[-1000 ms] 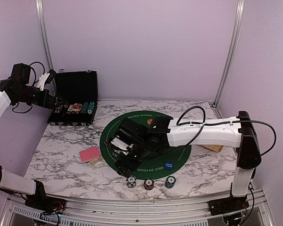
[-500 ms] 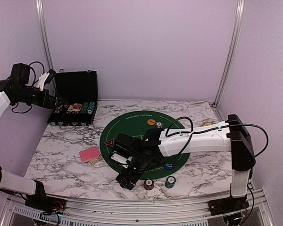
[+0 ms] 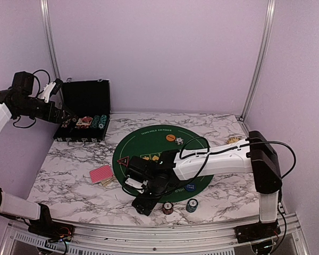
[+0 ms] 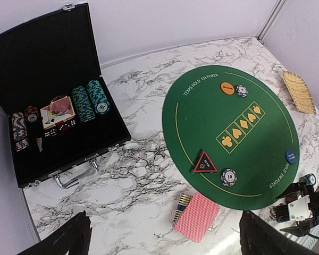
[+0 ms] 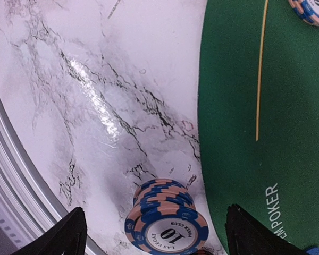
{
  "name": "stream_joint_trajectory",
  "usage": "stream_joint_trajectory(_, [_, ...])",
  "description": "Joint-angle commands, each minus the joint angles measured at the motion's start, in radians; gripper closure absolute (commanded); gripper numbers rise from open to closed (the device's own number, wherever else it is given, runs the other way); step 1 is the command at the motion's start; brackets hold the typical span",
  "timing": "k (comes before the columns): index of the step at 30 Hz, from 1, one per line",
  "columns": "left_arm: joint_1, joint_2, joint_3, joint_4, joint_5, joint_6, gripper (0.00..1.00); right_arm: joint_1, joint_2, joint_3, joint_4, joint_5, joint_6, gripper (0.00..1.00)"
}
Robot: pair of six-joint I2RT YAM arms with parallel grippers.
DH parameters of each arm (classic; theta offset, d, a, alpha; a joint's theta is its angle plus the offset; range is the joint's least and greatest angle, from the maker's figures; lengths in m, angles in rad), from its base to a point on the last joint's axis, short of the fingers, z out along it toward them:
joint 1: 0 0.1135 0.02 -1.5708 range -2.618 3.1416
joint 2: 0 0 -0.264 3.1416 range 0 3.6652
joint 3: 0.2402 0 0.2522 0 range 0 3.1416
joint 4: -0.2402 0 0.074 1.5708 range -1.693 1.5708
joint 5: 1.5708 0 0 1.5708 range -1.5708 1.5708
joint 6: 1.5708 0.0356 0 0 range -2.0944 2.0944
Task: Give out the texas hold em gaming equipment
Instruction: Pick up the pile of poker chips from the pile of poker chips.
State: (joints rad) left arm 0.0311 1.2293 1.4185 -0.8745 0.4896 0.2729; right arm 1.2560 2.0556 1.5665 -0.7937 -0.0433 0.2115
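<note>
My right gripper [image 3: 143, 204] is open, low at the mat's near edge. In the right wrist view its jaws stand wide on both sides of a blue-and-pink "10" chip stack [image 5: 167, 220] on the marble, not touching it. Red [image 3: 167, 207] and teal [image 3: 191, 205] stacks stand beside it. On the green mat [image 3: 149, 139] lie an orange button [image 3: 170, 137], a blue button [image 3: 190, 187], a triangle marker [image 3: 122, 161] and two single chips [image 4: 228, 177]. Red-backed cards [image 3: 101, 173] lie left of the mat. My left gripper [image 3: 52, 88] is open and empty, held high by the case.
The black chip case [image 3: 85, 111] lies open at the back left with chip rows [image 4: 90, 101] inside. A tan slatted wooden piece [image 3: 235, 139] lies at the mat's right. The table's metal front rail [image 3: 149, 228] runs close in front of the stacks.
My right gripper has moved from over the mat toward the near edge and now covers the blue stack in the top view. The left arm has not moved.
</note>
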Motion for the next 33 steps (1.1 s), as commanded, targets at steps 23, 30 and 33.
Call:
stream_joint_trajectory(23, [-0.003,-0.025,0.030,-0.035,0.011,0.019,0.01,-0.009,0.025,-0.020,0.045,0.002,-0.006,0.39])
stream_joint_trajectory(30, [-0.003,-0.026,0.021,-0.035,0.015,0.022,0.01,-0.008,0.015,-0.011,0.041,-0.006,-0.004,0.49])
stream_joint_trajectory(33, [-0.003,-0.025,0.020,-0.035,0.016,0.023,0.01,-0.008,0.011,-0.005,0.035,-0.005,-0.004,0.54])
